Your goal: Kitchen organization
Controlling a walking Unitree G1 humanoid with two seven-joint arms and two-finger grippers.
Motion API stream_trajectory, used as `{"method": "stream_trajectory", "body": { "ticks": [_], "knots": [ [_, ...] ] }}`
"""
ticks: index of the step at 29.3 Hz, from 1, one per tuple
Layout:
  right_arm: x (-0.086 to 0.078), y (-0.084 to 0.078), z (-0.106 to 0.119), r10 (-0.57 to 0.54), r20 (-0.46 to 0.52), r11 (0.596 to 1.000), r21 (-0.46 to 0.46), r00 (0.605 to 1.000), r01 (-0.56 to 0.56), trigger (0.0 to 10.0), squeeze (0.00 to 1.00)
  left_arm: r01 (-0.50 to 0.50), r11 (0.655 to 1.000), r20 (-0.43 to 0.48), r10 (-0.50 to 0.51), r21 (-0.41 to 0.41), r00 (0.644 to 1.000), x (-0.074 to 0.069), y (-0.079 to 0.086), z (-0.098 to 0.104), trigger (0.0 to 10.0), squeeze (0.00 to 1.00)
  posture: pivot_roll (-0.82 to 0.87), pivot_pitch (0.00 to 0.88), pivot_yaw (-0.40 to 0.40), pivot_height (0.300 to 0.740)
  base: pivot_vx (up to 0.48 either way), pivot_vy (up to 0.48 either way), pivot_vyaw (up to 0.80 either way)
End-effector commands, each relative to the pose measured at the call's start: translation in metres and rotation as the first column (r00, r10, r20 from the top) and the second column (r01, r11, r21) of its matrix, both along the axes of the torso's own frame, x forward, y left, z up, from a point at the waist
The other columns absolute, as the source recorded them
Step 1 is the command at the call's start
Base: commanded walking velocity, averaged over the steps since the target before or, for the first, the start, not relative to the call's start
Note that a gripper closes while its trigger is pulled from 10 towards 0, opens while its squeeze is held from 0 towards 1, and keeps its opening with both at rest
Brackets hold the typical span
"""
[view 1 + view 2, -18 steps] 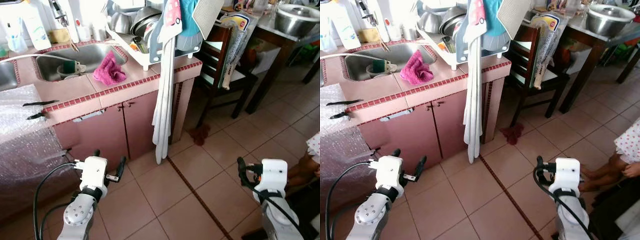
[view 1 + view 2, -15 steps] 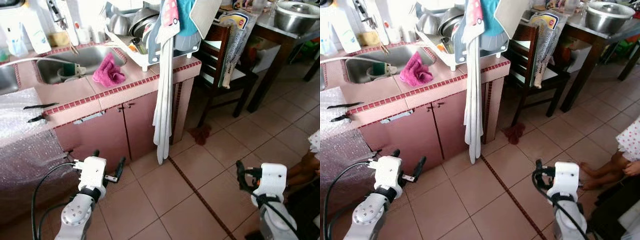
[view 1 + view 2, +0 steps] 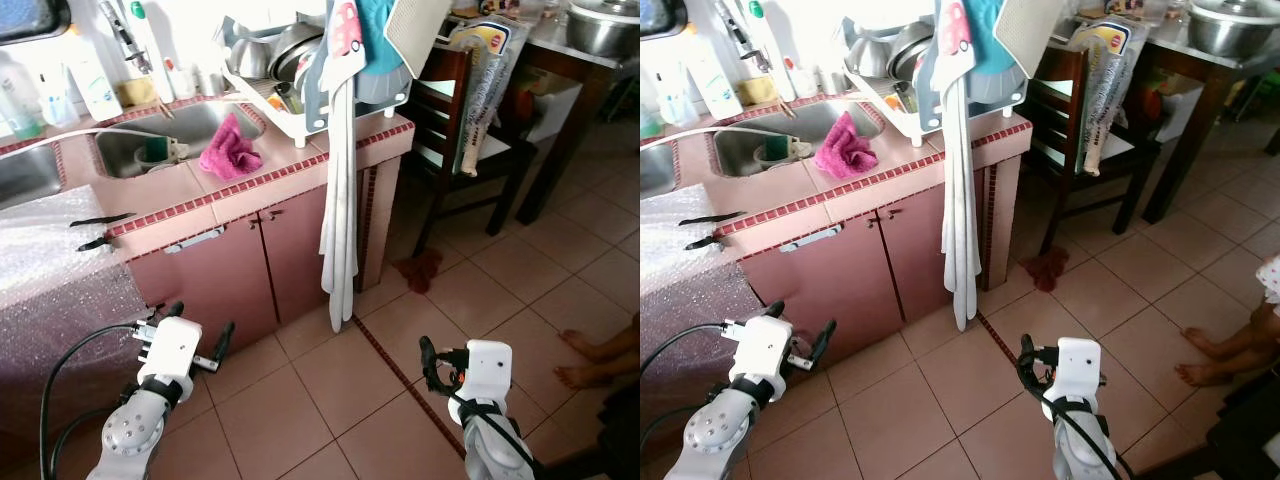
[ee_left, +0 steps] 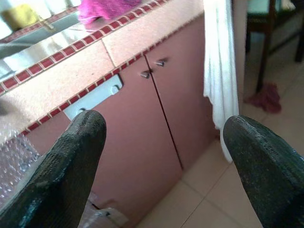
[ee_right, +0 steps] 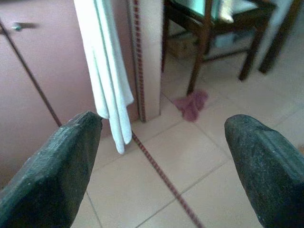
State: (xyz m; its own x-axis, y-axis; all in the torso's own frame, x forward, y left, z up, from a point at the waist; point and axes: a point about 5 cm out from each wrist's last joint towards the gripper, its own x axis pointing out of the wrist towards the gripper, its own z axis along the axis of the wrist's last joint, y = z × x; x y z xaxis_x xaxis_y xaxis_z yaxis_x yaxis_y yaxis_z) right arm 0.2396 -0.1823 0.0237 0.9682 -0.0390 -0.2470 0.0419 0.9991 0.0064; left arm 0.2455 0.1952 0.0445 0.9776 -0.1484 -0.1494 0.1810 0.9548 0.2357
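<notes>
Since the earlier frames the whole scene has slid toward the robot's right and a little down, so the camera has turned; more of the sink and the bottles behind it now shows, and the things themselves sit as before. The beige tiled floor (image 3: 330,390) with its dark red inlay line runs under everything. On it stands the pink tiled counter (image 3: 270,180) edged in small dark red tiles, with two pink cabinet doors (image 3: 900,260) beneath. A sheet of clear bubble wrap (image 3: 50,270) drapes the counter's left end, and a steel sink (image 3: 170,140) is set into the top. A dark wooden chair (image 3: 450,130) stands beside the counter's right end, with a dark table (image 3: 1200,60) beyond it. A long white cloth (image 3: 340,220) hangs down the counter's corner from a white dish rack (image 3: 290,90) full of steel bowls. A crumpled magenta rag (image 3: 232,155) lies on the counter just beside the sink, and a dark red rag (image 3: 1045,268) lies on the floor near the chair. A person's bare feet (image 3: 590,360) rest on the tiles at far right. The left gripper (image 3: 200,335) is held low before the cabinet doors, jaws wide with nothing between them. The right gripper (image 3: 428,362) hovers low over the tiles, its black fingers (image 5: 52,166) likewise spread wide and empty. No label can be read.
</notes>
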Motion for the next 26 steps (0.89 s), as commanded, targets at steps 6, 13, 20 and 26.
{"method": "stream_trajectory", "body": {
  "ticks": [6,13,20,26],
  "knots": [
    [0.017,-0.014,0.009,0.011,0.015,0.999,-0.047,1.000,-0.010,10.0,0.00,-0.075,0.996,-0.028,0.074,-0.038,0.997,0.011,-0.004,-0.006,10.0,0.00,0.08,0.000,-0.034,0.740,0.000,0.000,0.00],
    [0.014,-0.041,0.018,-0.053,0.051,0.994,-0.090,0.997,0.057,10.0,0.00,-0.079,0.995,-0.086,0.074,-0.064,0.994,0.026,-0.014,-0.006,10.0,0.00,0.03,0.000,-0.005,0.740,0.000,0.000,0.00],
    [0.015,-0.053,0.029,-0.106,0.095,0.987,-0.108,0.990,0.116,10.0,0.00,-0.025,0.990,0.004,0.026,-0.137,1.000,0.035,-0.023,0.012,10.0,0.00,0.00,0.000,-0.001,0.740,0.000,0.000,0.00],
    [0.018,-0.048,0.025,-0.088,0.075,0.990,-0.106,0.993,0.095,10.0,0.00,-0.063,0.994,0.162,0.078,-0.094,0.984,0.026,-0.015,0.031,10.0,0.06,0.03,0.000,-0.016,0.740,0.000,0.000,0.00]
  ]
}}
